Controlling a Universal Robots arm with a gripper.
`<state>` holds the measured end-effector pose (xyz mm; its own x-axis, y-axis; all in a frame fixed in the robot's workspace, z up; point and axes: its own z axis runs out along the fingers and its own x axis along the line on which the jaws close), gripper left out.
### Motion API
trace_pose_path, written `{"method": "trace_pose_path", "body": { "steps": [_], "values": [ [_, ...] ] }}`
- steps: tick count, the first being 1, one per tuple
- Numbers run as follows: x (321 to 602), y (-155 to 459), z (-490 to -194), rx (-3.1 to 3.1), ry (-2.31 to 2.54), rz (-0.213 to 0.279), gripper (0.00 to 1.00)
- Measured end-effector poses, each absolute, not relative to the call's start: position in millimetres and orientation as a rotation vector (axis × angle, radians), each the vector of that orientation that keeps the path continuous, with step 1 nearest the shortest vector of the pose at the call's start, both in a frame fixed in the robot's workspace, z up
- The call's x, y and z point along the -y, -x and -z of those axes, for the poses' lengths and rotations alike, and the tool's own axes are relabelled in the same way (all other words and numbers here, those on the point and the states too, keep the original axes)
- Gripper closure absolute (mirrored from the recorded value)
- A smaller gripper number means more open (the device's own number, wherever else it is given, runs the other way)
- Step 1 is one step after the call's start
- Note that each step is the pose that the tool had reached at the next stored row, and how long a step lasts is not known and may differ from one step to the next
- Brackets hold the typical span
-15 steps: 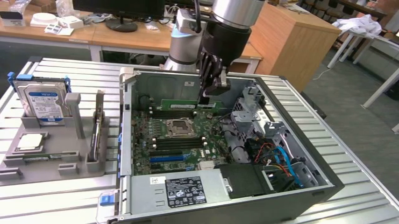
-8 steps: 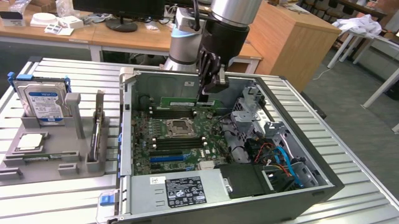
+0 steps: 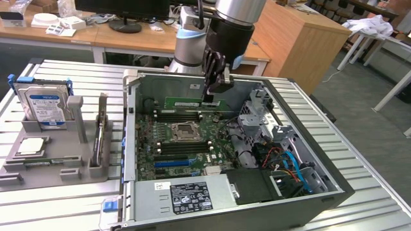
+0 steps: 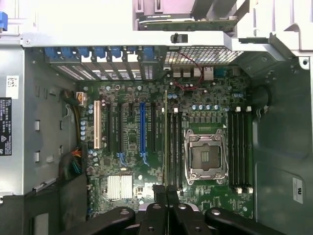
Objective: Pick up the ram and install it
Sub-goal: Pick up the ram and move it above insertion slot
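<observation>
My gripper hangs over the open computer case, shut on the ram, a long thin green stick held level well above the motherboard. The stick hovers over the black memory slots on the near side of the silver processor socket. In the wrist view the ram shows edge-on as a thin line between the fingertips of the gripper, running along the memory slots beside the socket. It does not touch a slot.
A grey fixture tray at the exterior view's left holds a hard drive, a square processor chip and another upright stick. Inside the case are a drive cage, loose cables and a power supply.
</observation>
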<state>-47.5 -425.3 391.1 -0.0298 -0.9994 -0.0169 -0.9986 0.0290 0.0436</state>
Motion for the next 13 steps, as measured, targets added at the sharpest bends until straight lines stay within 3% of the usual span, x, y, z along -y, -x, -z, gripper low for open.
{"method": "trace_pose_path", "body": {
  "steps": [13],
  "values": [
    [420.0, 42.2, -391.0, 2.243, -2.172, 0.067, 0.88]
  ]
}}
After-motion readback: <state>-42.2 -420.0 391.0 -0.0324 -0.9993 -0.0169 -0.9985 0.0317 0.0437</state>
